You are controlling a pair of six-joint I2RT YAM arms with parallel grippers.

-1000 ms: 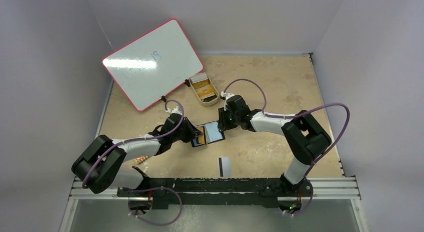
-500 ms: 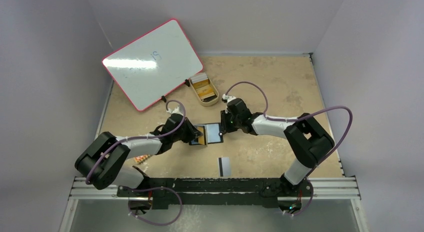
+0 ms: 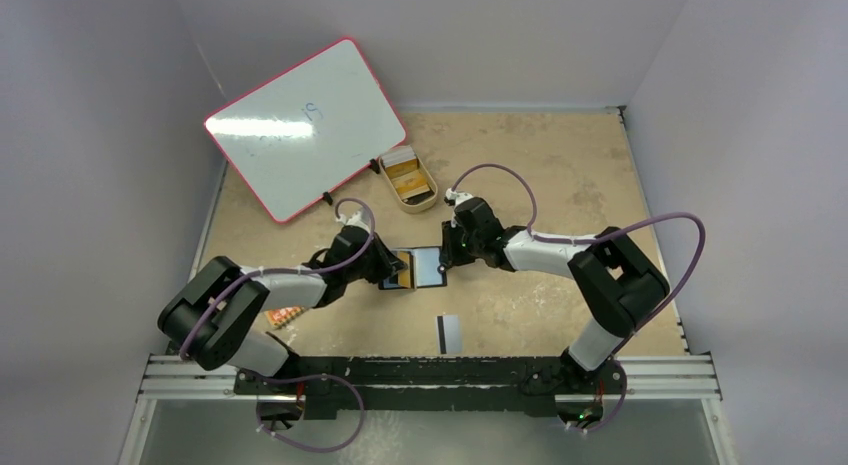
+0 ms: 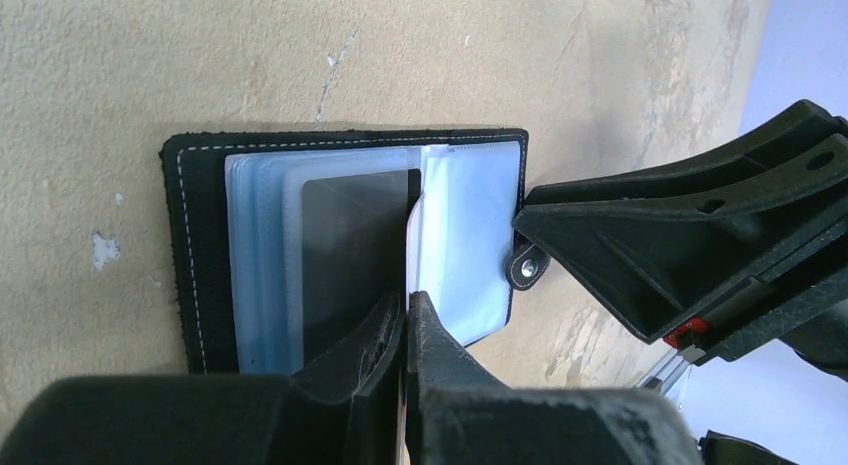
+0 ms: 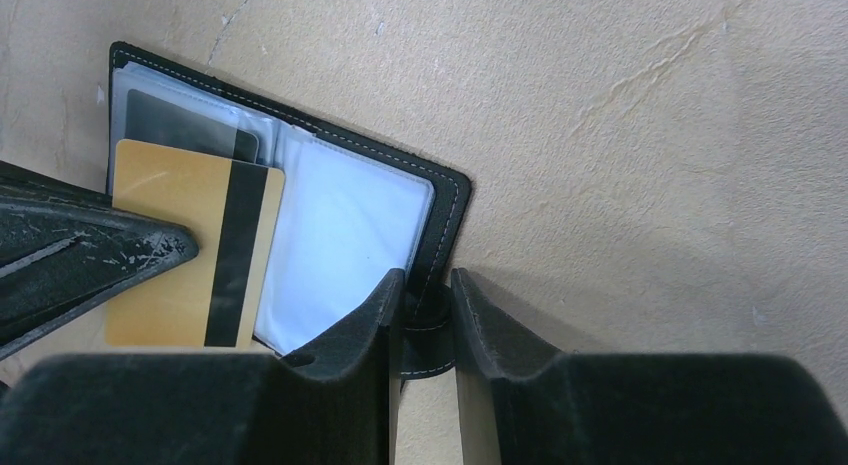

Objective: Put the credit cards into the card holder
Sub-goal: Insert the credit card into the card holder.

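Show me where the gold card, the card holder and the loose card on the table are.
gold card (image 5: 165, 235): right wrist view, gold face left of its black stripe.
card holder (image 5: 345, 235): right wrist view, pale inner pocket.
loose card (image 3: 452, 332): top view, pale part beside its dark stripe.

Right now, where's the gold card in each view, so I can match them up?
Top external: gold card at table centre, over the open card holder's left half.
Left wrist: edge-on, a thin pale sliver rising from the left gripper.
Right wrist: lower left, its black-striped face showing.
Shared landmark: the open black card holder.
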